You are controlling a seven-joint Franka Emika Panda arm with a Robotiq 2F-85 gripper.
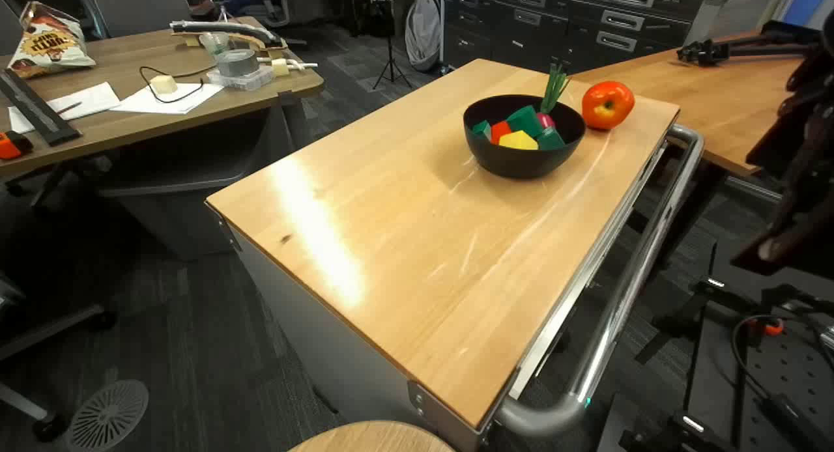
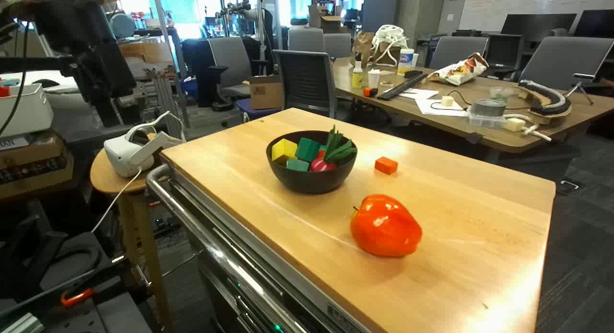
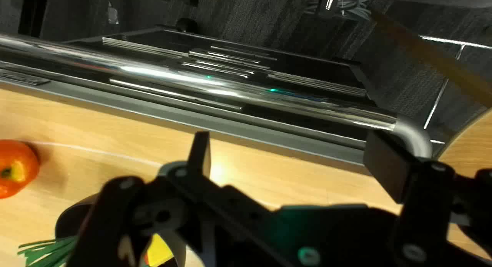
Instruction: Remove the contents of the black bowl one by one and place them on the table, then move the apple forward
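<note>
The black bowl [image 1: 521, 164] [image 2: 309, 183] stands upright on the wooden table [image 1: 404, 230]. It holds several green blocks [image 2: 307, 149], a yellow block [image 1: 518, 140], a red-orange block [image 1: 500, 131] and a radish [image 2: 322, 165] with green leaves [image 1: 555, 88]. The red-orange apple [image 1: 607, 105] [image 2: 385, 225] rests on the table beside the bowl. An orange block [image 2: 386, 165] lies on the table near the bowl; in an exterior view the bowl hides it. My gripper [image 3: 294, 159] is open and empty, above the table's handle side. The wrist view shows the apple [image 3: 17, 170] and part of the bowl [image 3: 71, 219].
A metal handle bar [image 1: 625, 309] [image 3: 230, 88] runs along the table's long edge. A stool [image 2: 110, 172] with a white headset [image 2: 127, 153] stands near the table's corner. A cluttered desk [image 2: 503, 136] stands apart behind. Another wooden table [image 1: 717, 126] is close by.
</note>
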